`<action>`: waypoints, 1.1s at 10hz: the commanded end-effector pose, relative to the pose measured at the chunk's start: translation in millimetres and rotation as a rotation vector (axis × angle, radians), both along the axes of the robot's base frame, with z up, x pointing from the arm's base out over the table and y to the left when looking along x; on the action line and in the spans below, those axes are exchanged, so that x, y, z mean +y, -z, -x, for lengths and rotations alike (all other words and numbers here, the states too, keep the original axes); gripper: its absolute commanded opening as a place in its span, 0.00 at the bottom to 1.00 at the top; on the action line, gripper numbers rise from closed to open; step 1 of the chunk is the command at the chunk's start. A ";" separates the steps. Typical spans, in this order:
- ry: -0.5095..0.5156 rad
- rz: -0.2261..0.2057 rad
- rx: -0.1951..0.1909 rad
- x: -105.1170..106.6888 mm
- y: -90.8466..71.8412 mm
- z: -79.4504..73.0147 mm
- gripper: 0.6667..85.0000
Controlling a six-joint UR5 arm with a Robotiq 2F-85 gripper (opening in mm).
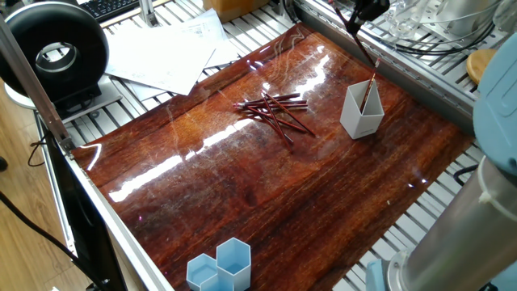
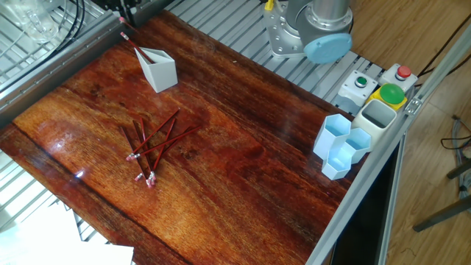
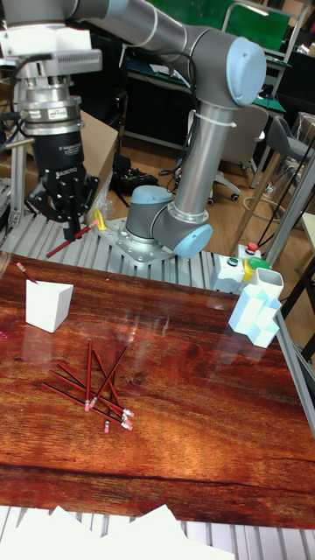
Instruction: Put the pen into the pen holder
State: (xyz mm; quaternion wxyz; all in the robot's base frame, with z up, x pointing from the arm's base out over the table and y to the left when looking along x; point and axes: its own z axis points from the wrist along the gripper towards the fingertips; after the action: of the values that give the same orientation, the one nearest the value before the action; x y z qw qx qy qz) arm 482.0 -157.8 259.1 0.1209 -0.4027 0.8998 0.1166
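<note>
My gripper (image 3: 72,229) is shut on a red pen (image 3: 68,241) that hangs tilted from its fingers, above and just behind the pen holder (image 3: 48,306). The pen holder is a small white angular cup standing at the table's far side, also seen in both fixed views (image 1: 360,113) (image 2: 159,71). One pen (image 3: 24,270) leans inside it with its eraser end sticking out. Several more red pens (image 3: 94,385) lie in a loose pile on the wood (image 1: 273,109) (image 2: 151,146). In one fixed view only the gripper's lower part (image 1: 366,10) shows at the top edge.
Light blue hexagonal cups (image 2: 341,145) (image 1: 220,267) stand at the table's edge beside a button box (image 2: 379,85). The arm's base (image 2: 309,29) is mounted by that side. Loose papers (image 1: 161,52) and a black round device (image 1: 52,52) lie off the table.
</note>
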 end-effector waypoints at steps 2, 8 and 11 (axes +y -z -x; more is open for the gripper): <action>-0.033 -0.055 -0.086 -18.7 -1.9 3.8 0.00; -0.007 -0.120 -0.137 -8.9 -7.5 -8.2 0.00; 0.001 -0.144 -0.158 -6.2 -5.5 -12.0 0.00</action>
State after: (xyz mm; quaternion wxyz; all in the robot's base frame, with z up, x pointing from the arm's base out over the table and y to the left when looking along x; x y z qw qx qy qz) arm 488.2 -167.0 261.9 0.2012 -0.4046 0.8804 0.1437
